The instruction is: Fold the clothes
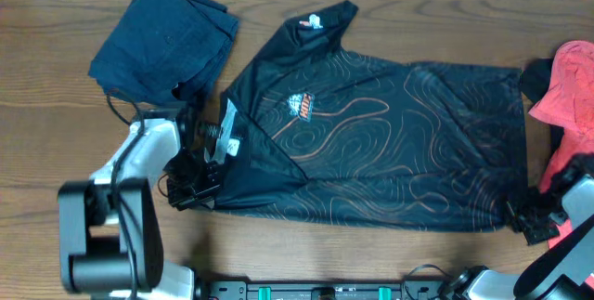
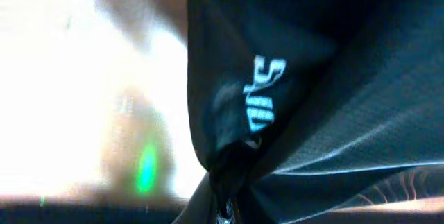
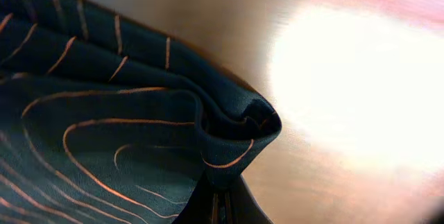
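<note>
black jersey (image 1: 390, 142): lying spread between left gripper (image 1: 195, 187) and right gripper (image 1: 525, 222). each one's fingers (image 1: 206, 181) are pinching a bunched edge. folding is seemingly only beginning; all folds are remaining.

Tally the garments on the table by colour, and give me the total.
black jersey: 1
navy-blue garment: 1
coral-red garment: 1
Total: 3
</note>
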`<state>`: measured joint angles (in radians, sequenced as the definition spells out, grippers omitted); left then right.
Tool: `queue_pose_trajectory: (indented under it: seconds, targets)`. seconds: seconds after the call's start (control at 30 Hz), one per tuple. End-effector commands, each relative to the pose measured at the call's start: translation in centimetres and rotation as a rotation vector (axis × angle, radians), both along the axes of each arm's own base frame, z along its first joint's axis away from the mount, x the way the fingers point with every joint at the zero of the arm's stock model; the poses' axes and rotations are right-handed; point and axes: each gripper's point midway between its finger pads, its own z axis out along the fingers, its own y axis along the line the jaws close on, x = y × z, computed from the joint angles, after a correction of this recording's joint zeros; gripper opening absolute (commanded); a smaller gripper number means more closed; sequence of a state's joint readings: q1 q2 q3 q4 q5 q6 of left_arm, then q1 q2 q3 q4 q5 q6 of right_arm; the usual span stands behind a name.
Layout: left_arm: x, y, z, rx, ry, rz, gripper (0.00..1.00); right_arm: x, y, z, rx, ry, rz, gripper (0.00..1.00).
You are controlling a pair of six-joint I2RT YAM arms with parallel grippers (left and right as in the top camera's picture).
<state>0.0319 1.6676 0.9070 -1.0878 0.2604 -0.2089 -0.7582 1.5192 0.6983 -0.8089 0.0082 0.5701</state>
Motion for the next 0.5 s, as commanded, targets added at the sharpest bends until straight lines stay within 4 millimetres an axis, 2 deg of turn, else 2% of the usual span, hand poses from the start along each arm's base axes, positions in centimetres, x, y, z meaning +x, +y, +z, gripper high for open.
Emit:
queue_pose_trajectory:
  seconds: [0.0,0.23,0.3,0.33,0.37,0.47]
  targets:
    - [-0.6,0.2,1.1,0.02,-0.009,0.026,0.06,-2.6,-1.3,-0.2,-0.051,0.093,-0.062,0.01]
    - [-2.1,0.1,2.2,0.024,0.039,0.04,0.06,-2.9,-1.4,0.5,-0.055,0.086,-0.049,0.02]
    - [-2.1,0.1,2.2,0.025,0.039,0.043,0.08,-2.9,-1.5,0.7,-0.062,0.078,-0.042,0.08]
    - [-2.1,0.1,2.2,0.026,0.038,0.044,0.1,-2.8,-1.5,0.8,-0.067,0.074,-0.043,0.15]
    - [-2.1,0.1,2.2,0.025,0.038,0.043,0.13,-2.7,-1.6,0.9,-0.073,0.069,-0.044,0.27]
    - [-2.1,0.1,2.2,0.025,0.039,0.043,0.44,-2.2,-2.4,1.6,-0.101,0.047,-0.051,0.43]
